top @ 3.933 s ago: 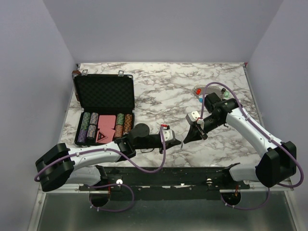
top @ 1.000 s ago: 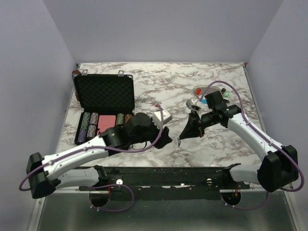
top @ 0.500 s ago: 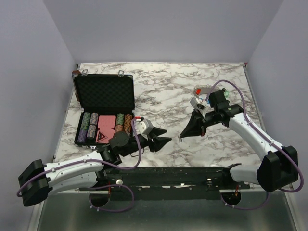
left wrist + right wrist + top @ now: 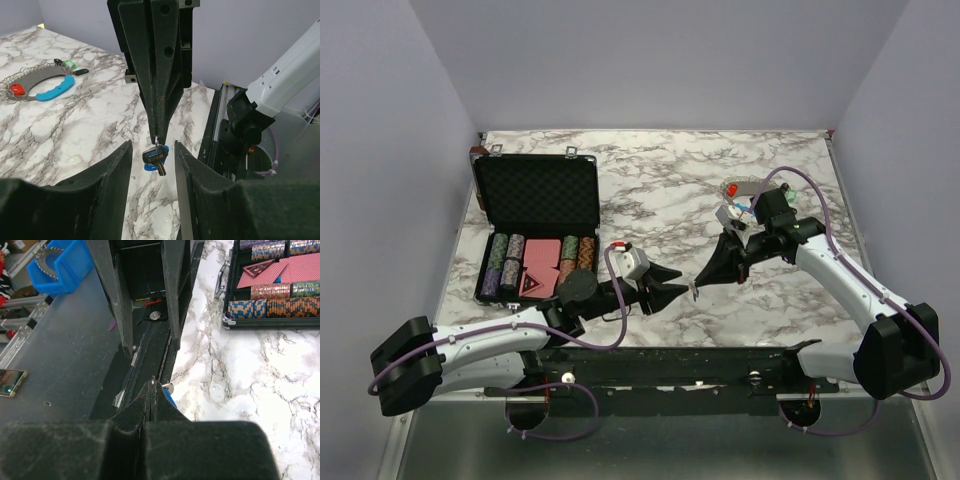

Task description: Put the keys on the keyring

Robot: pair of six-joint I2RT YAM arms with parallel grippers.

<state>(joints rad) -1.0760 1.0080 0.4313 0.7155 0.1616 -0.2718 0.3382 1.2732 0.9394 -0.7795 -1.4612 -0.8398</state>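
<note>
My right gripper is shut on the small ring of the blue key, which hangs from its tips above the table near the front edge. In the right wrist view the shut tips hide all but a bit of the blue key. My left gripper is open, with one finger on each side of the hanging key and not touching it; in the top view it points right at the right gripper. The keyring, a grey strap with a light-blue section, lies at the back right with the red key and green key by it.
An open black foam-lined case with poker chips and cards sits at the left. The keyring's spot in the top view is just behind the right arm's wrist. The table's front rail runs right below both grippers.
The left arm has risen a little and opened its gripper by the hanging key. The right gripper has stayed nearly still with the key.
</note>
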